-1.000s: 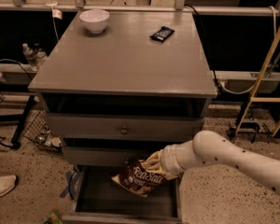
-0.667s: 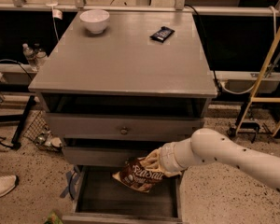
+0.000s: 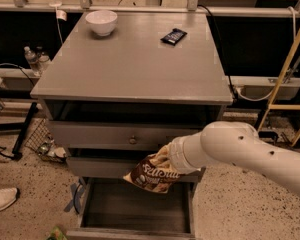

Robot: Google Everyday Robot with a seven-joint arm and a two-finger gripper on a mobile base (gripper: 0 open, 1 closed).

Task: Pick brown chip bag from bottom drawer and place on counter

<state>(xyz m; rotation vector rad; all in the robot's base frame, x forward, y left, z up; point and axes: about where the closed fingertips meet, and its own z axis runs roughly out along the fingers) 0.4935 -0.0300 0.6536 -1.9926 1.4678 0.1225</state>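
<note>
The brown chip bag (image 3: 153, 176) with white lettering hangs in the air over the open bottom drawer (image 3: 136, 211), in front of the middle drawer. My gripper (image 3: 166, 159) is shut on the bag's upper right edge; its fingers are mostly hidden behind the bag and my white arm, which comes in from the right. The grey counter (image 3: 135, 59) lies above, well higher than the bag. The bottom drawer's dark inside shows nothing else in it.
A white bowl (image 3: 101, 22) stands at the counter's back left and a small flat black wrapper (image 3: 173, 36) lies at its back right. The top drawer slot is open and dark; a knobbed drawer (image 3: 133, 140) sits below it. A shoe (image 3: 2, 198) lies on the floor at left.
My gripper has lifted the chip bag up and a little to the right, out of the bottom drawer to the level of the middle drawer.
</note>
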